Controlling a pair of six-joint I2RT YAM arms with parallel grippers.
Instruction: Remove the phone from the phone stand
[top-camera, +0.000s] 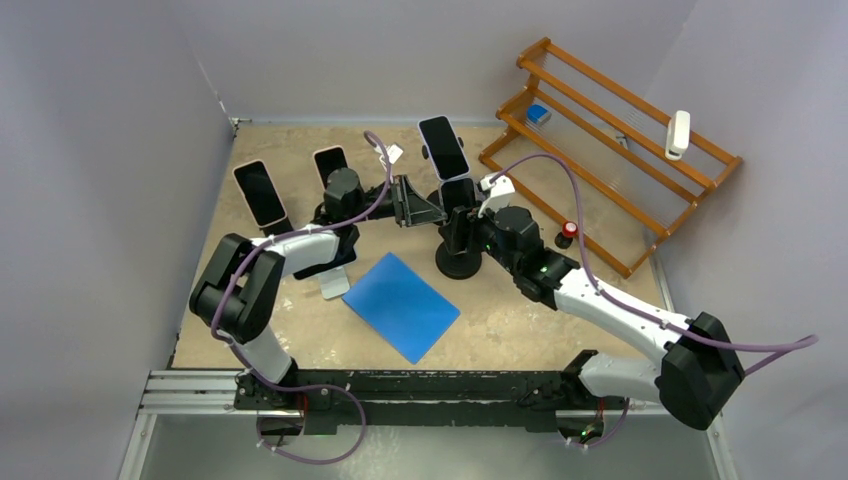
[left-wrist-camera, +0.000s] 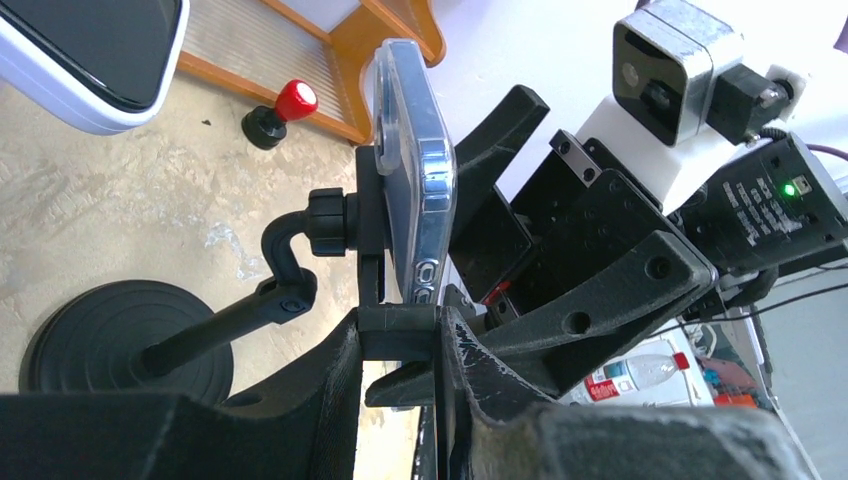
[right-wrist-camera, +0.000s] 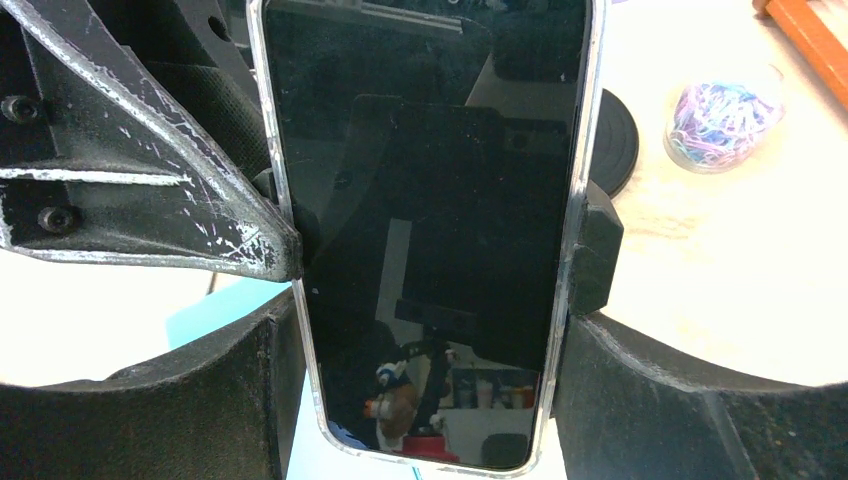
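Phone (right-wrist-camera: 430, 230) sits in the stand (top-camera: 458, 262), mid-worktop, nearer the far edge. I read the right gripper (right-wrist-camera: 430, 335) as pinching its long edges. The left gripper (left-wrist-camera: 400, 330) pinches the stand's cradle.

Hazards:
- The side clamp (right-wrist-camera: 595, 250) grips the phone, so a pull may tip or drag the stand.
- The glossy phone could slip.
- The grippers crowd each other, so a collision is possible.

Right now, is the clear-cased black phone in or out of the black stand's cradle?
In. The clear-cased black phone rests back-first in the cradle of the black stand, with a side clamp pressing its edge.
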